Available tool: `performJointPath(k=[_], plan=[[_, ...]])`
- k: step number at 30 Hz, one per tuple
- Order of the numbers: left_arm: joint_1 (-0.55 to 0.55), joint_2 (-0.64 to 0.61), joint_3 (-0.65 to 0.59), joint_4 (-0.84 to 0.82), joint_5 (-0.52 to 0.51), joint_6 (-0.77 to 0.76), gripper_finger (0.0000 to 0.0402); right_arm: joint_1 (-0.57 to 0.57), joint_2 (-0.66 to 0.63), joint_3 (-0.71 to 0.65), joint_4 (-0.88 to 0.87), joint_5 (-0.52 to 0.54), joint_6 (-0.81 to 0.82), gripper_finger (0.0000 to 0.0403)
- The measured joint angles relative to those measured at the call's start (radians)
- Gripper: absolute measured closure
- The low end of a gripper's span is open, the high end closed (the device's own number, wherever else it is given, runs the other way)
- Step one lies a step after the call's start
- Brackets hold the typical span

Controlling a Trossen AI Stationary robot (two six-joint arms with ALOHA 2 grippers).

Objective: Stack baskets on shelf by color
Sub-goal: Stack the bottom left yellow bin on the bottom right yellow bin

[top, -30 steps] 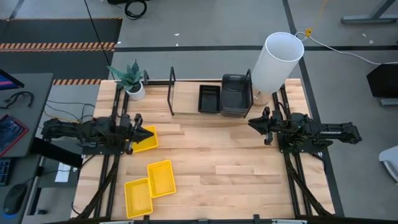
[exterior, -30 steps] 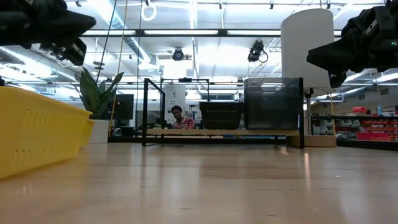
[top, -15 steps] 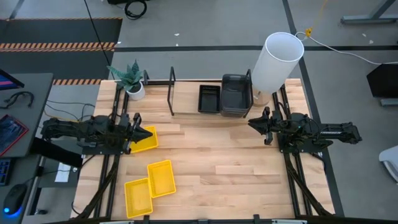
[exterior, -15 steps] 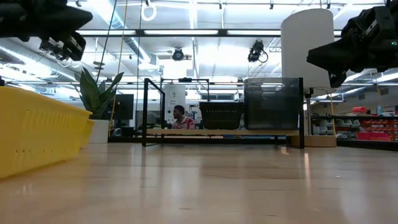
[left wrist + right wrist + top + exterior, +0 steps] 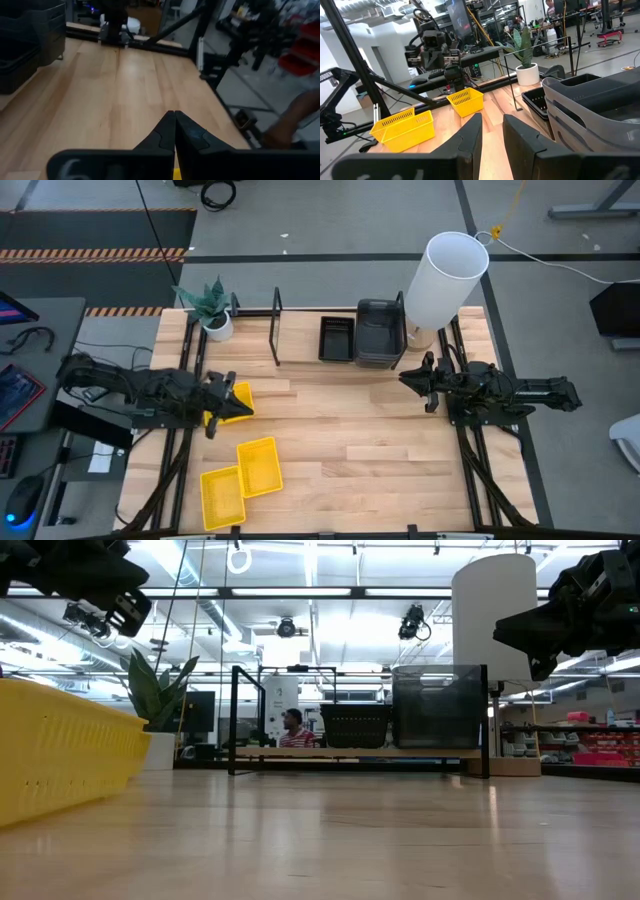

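Three yellow baskets rest flat on the table: one [image 5: 240, 408] under my left gripper, two [image 5: 260, 465] [image 5: 222, 496] nearer the near edge. On the shelf [image 5: 300, 362] at the far side sit a small black basket [image 5: 336, 338] and a dark grey stack [image 5: 380, 332]. My left gripper [image 5: 228, 393] [image 5: 174, 120] hovers shut above the first yellow basket; the low view shows that gripper [image 5: 125, 605] high over the table. My right gripper [image 5: 403, 378] [image 5: 492, 125] hangs open in front of the grey stack [image 5: 600, 110].
A tall white cylinder [image 5: 445, 280] stands at the shelf's right end and a potted plant [image 5: 210, 310] at its left end. Bare tabletop [image 5: 340, 430] lies between the arms. Black upright frames [image 5: 276, 328] rise from the shelf. A person [image 5: 292, 730] sits far behind.
My left gripper has moved a little toward the table's near edge and turned about its wrist above the yellow basket, staying shut. The basket has kept its place. The right arm has kept still.
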Motion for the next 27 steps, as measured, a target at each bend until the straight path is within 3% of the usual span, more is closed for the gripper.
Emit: performJointPath(k=[5,9,15,27], plan=[[-0.030,0.095,0.035,-0.003,-0.097,0.004,0.0391,0.000,0.000,0.000,0.000,0.000,0.000,0.0320],[-0.047,0.144,0.094,-0.086,-0.096,-0.004,0.0392,0.000,0.000,0.000,0.000,0.000,0.000,0.0320],[-0.112,0.191,0.221,-0.366,-0.101,-0.141,0.0395,0.000,0.000,0.000,0.000,0.000,0.000,0.0319],[-0.339,0.388,0.368,-0.511,-0.178,-0.519,0.0396,0.000,0.000,0.000,0.000,0.000,0.000,0.0319]])
